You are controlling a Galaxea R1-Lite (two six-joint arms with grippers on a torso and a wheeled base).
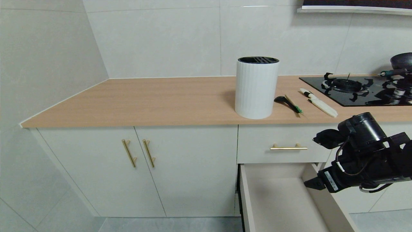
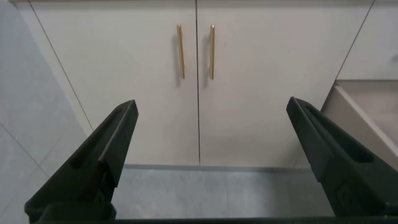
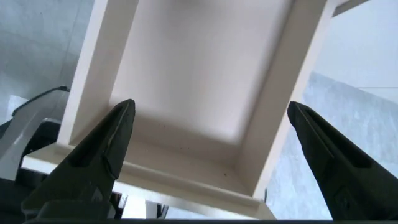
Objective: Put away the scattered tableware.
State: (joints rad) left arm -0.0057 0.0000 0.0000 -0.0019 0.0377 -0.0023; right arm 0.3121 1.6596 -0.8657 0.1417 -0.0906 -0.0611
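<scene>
On the wooden counter (image 1: 154,100) stands a white ribbed utensil holder (image 1: 256,88) with a black slotted top. To its right lie a black spoon (image 1: 283,99), a pair of chopsticks (image 1: 294,105) with a green end, and a white knife (image 1: 320,103). Below them a drawer (image 1: 280,199) is pulled out and bare inside. My right gripper (image 1: 312,161) hangs open over the drawer's right side; in the right wrist view the right gripper (image 3: 208,130) holds nothing above the drawer (image 3: 199,62). My left gripper (image 2: 211,124) is open low down, facing the cabinet doors (image 2: 199,81).
A black gas stove (image 1: 357,88) with a dark pan (image 1: 400,62) occupies the counter's right end. A shut drawer with a gold handle (image 1: 288,148) sits above the open one. Double cabinet doors (image 1: 138,167) are to the left. Tiled walls close off the back and left.
</scene>
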